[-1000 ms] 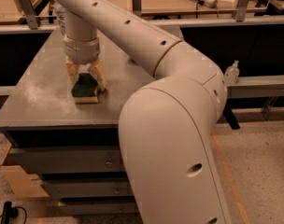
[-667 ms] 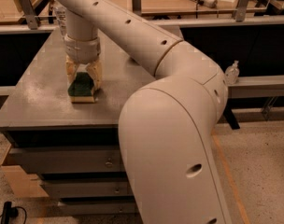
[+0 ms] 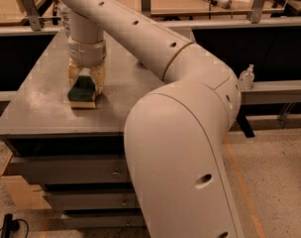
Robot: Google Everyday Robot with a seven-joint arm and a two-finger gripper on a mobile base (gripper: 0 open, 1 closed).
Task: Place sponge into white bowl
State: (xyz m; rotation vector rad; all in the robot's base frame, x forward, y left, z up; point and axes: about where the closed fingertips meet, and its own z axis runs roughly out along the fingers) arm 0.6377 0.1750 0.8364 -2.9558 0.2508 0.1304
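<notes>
Now the gripper (image 3: 85,86) is pinching the sponge (image 3: 81,91) on the grey table (image 3: 36,108).
Towards the table's left front, the fingers (image 3: 73,77) are pressing on the sponge's two sides while it is lying flat, green side up. Further right, the arm (image 3: 190,133) is blocking much of the view, and the white bowl is not showing. The foam may be squashing, so a low pinch could slip on lifting.

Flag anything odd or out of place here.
Nothing spilled or damaged. The sponge lies flat on the grey table with the gripper right over it. One oddity: no white bowl is in view, possibly hidden behind the arm.
</notes>
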